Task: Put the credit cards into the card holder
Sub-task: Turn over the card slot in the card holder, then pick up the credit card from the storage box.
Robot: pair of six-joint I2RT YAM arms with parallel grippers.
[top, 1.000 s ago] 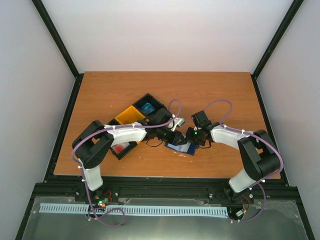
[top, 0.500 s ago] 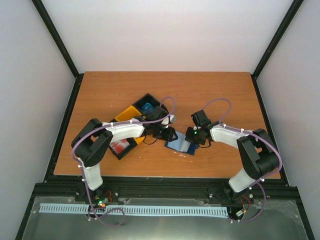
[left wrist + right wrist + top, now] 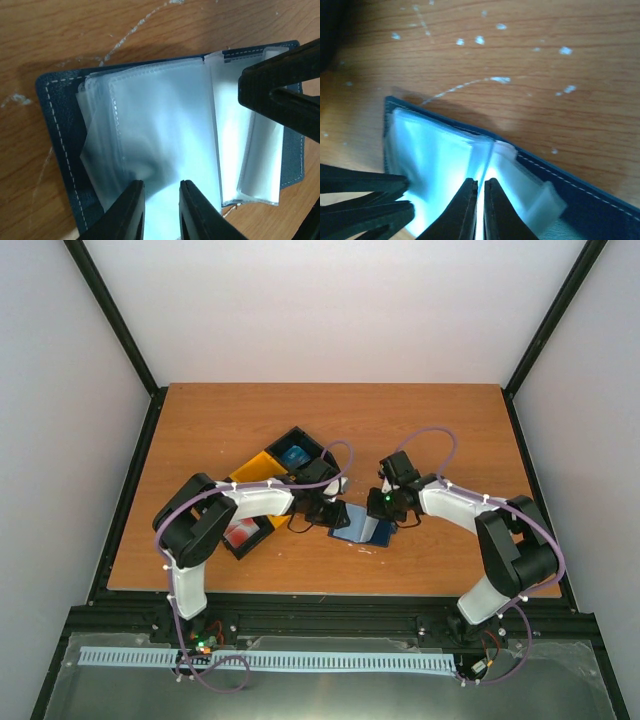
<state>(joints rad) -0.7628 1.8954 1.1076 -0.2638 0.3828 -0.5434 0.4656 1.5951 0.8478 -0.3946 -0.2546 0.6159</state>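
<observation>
Over on the tabletop [image 3: 200,420], the left gripper [image 3: 161,187] has backed off to the card holder's [image 3: 362,531] left edge, jaws narrowly apart over a clear sleeve [image 3: 160,110]. The right gripper [image 3: 478,182] is pinched nearly shut at the fold. Holder's spread open, but the credit cards [image 3: 238,534] are still in the bin [image 3: 226,546].

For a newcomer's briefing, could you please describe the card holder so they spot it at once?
On the table, look centre, towards the front edge. The card holder lies open there: dark blue with clear sleeves, unlike the black-and-yellow bins leftward.
</observation>
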